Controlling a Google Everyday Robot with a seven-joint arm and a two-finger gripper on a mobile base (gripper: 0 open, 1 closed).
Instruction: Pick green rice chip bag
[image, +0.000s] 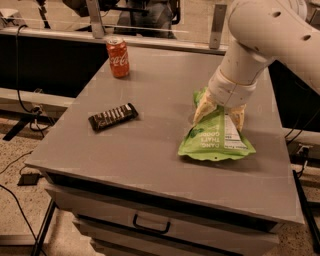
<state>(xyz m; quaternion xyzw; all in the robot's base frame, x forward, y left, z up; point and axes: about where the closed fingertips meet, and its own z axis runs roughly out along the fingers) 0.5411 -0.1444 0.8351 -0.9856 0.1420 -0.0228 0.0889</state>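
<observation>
The green rice chip bag (212, 142) lies flat on the right part of the grey table (150, 150). It is lime green with white lettering and a white label panel. My gripper (220, 116) is low over the bag's far half, coming down from the white arm at upper right. Its cream fingers (202, 111) are closing, one at each side of the bag's upper part, with the bag between them. The bag's far end is hidden behind the wrist.
A dark bar wrapper (113, 116) lies at the table's left middle. A red cola can (118, 57) stands at the far left corner. A drawer with a handle (150, 225) is under the front edge. Cables hang at the left.
</observation>
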